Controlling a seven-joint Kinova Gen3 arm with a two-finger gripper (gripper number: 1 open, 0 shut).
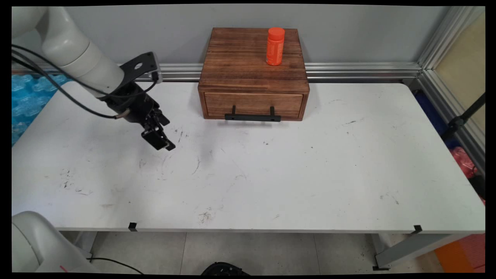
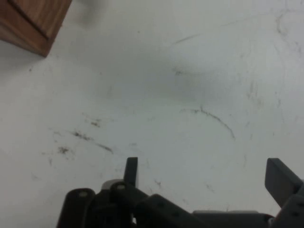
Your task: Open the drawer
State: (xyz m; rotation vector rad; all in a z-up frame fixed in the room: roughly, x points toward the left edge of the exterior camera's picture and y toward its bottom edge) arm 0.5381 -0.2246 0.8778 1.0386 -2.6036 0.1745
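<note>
Low, tilted gripper (image 1: 167, 146), spread, empty.

A drawer box (image 1: 254, 73) is set at the back of the counter (image 1: 271, 174), against the wall. A bottle (image 1: 275, 46) is stood upright on the box. The end effector (image 1: 162, 140) is held left of the box, over bare counter.

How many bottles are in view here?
1. An orange bottle stands upright on top of the wooden drawer box at the back of the table. The closed drawer could hide more.
</note>
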